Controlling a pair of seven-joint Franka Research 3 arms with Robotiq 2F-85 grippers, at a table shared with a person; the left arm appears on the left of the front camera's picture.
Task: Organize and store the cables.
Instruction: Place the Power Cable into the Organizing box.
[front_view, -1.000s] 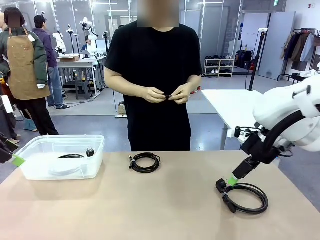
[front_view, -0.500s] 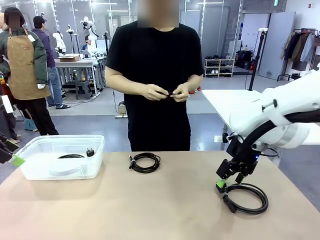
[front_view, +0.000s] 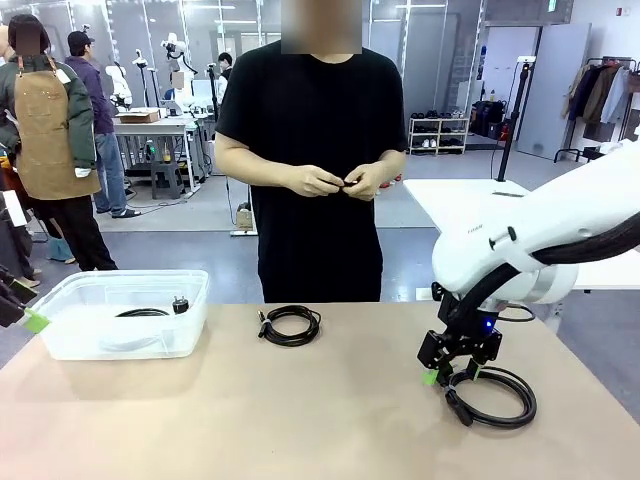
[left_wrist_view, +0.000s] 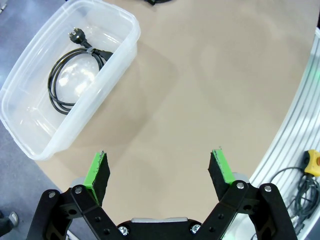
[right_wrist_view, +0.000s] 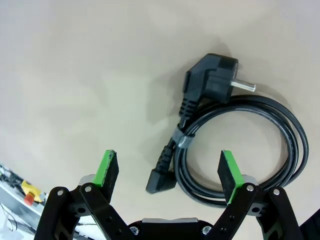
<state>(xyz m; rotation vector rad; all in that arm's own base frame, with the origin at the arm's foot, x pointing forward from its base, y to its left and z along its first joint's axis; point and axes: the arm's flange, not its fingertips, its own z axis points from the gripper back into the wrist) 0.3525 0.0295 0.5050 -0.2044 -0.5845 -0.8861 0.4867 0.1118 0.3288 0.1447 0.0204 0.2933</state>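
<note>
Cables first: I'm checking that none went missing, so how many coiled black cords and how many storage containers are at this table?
Clear plastic bin: 1
Coiled black cables: 3 (one inside the bin, one at mid-table, one on the table's right side)
Total: 4

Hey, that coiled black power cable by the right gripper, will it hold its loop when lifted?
The coiled black power cable probably keeps its loop: a small tie binds the turns. The angled black plug and short loose end would likely dangle. Pinched on one side by the open right gripper, the thin loop may sag.
</note>
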